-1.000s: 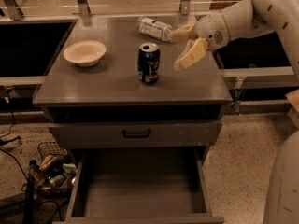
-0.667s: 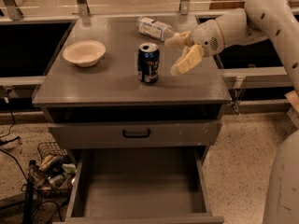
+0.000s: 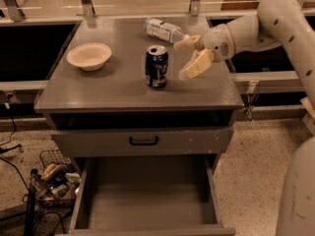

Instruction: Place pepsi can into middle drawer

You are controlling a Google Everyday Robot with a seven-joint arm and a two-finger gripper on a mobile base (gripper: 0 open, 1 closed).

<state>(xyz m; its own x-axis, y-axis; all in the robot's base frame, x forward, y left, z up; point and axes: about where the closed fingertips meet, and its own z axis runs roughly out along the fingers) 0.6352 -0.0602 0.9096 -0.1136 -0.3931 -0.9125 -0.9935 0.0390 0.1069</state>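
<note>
My gripper (image 3: 190, 56) hovers just right of the pepsi can (image 3: 156, 67), near it but not touching, its two fingers spread wide and holding nothing. The can stands upright on the cabinet top (image 3: 118, 90), with a bowl (image 3: 89, 56) off to its left and a water bottle (image 3: 162, 31) lying on its side behind it. Below, the middle drawer (image 3: 147, 195) is pulled out beneath a closed drawer front (image 3: 98, 142), and I see no can in it. By my reading, only the approach is done: the grasp, the lift and the lowering into the drawer all remain.
</note>
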